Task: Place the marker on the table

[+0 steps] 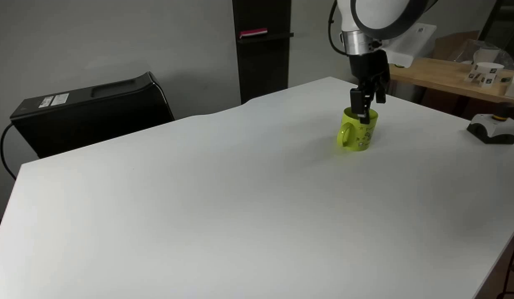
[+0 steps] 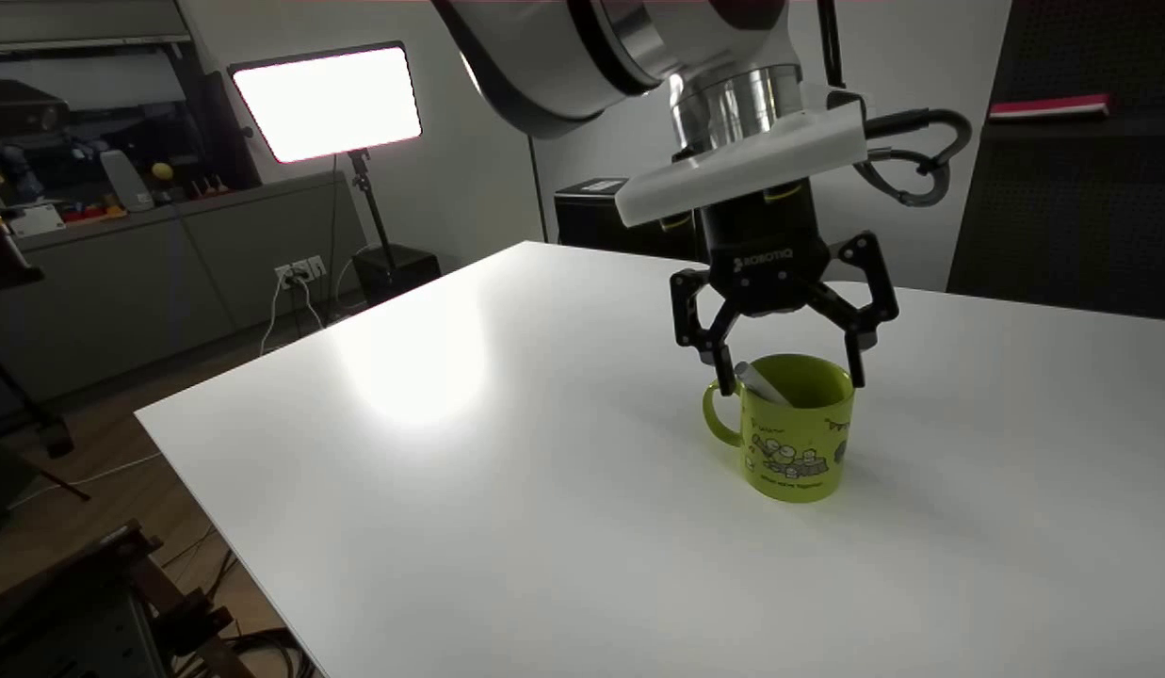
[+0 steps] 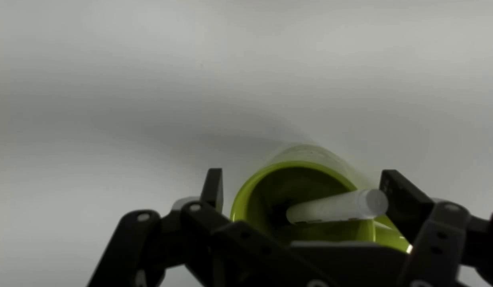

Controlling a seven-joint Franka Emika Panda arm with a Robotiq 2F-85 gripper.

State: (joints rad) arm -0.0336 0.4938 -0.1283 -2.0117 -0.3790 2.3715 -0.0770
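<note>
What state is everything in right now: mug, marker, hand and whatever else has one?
Mug: upright on the white table.
Marker: in the mug, tilted, one end poking above the rim on the handle side.
Hand: open around the marker; whether touching it, cannot tell.
Lamp panel: lit.
Button box: pressed or not, cannot tell.

grey wall (image 1: 190,50) | lit panel lamp (image 2: 328,104) on dark stand (image 2: 378,221) | brown floor (image 2: 121,490) | light wooden table (image 1: 431,74)
</note>
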